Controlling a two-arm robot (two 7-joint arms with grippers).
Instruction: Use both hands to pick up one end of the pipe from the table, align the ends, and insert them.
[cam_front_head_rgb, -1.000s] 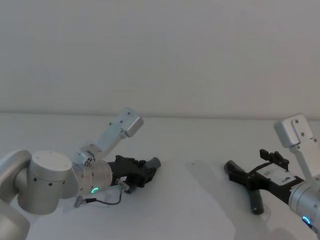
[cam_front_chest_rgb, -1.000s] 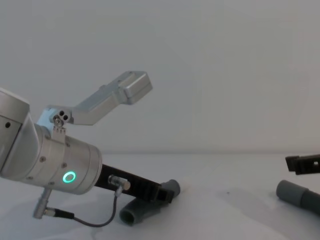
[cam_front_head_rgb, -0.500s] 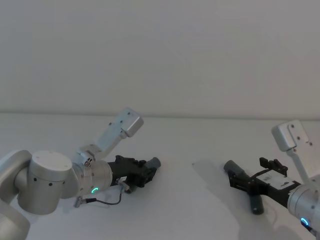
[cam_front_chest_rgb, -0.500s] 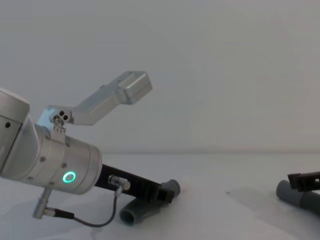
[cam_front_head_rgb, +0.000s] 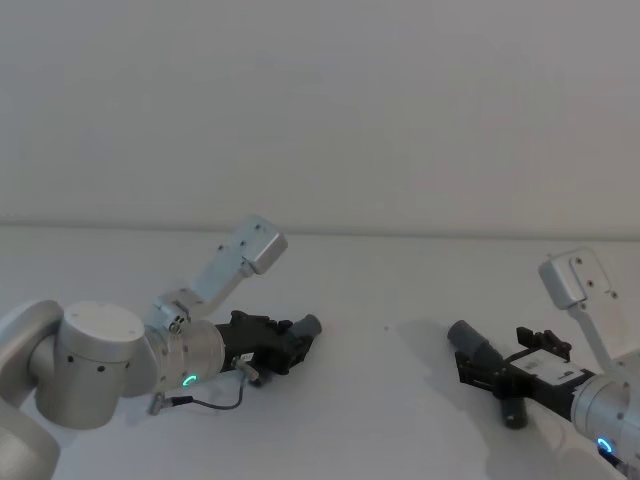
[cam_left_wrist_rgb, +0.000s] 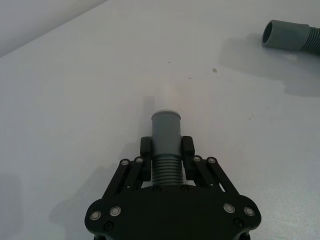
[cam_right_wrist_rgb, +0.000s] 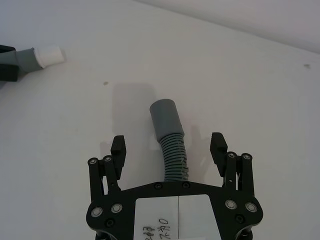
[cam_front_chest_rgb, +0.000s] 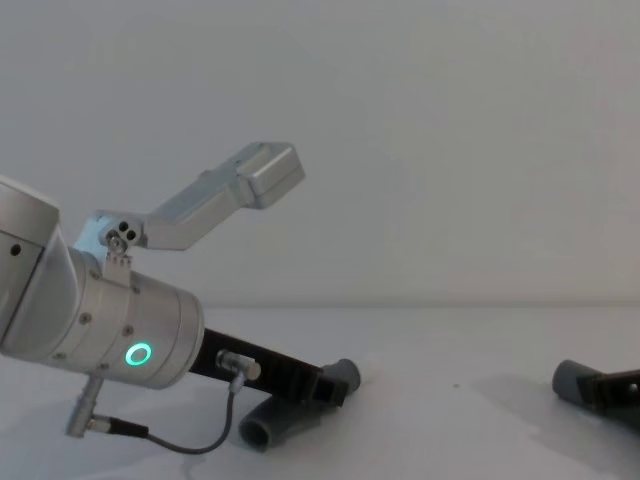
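Change: since a second ago we see the right gripper (cam_front_head_rgb: 492, 357) sink lower, down over the ribbed pipe piece (cam_front_head_rgb: 478, 348); the left gripper (cam_front_head_rgb: 297, 338) has not shifted.
Right gripper: its fingers stand wide apart, one on each side of the ribbed section, and neither touches it.
Right arm: it reaches in low from the right edge of the head view, with the gripper held close over the desk (cam_front_head_rgb: 400, 290) and aimed toward the robot's left.
Ribbed pipe piece: it lies flat on the desk on the right side, and its smooth socket end (cam_right_wrist_rgb: 165, 116) sticks out beyond the fingertips.
Left gripper: it is clamped on the elbow pipe piece (cam_left_wrist_rgb: 166, 131) at the ribbed neck just behind the collar.
Left arm: its silver wrist (cam_front_chest_rgb: 120, 335) with the green ring light (cam_front_chest_rgb: 138, 353) slopes down from the left, so the gripper points forward, low to the desk.
Elbow pipe piece: we see it on the left side, its white tip (cam_right_wrist_rgb: 48, 54) facing out from the gripper and its open lower end (cam_front_chest_rgb: 262, 428) down by the desk; we cannot tell whether that end touches.
Ends: the white tip and the socket end are well apart across the desk.
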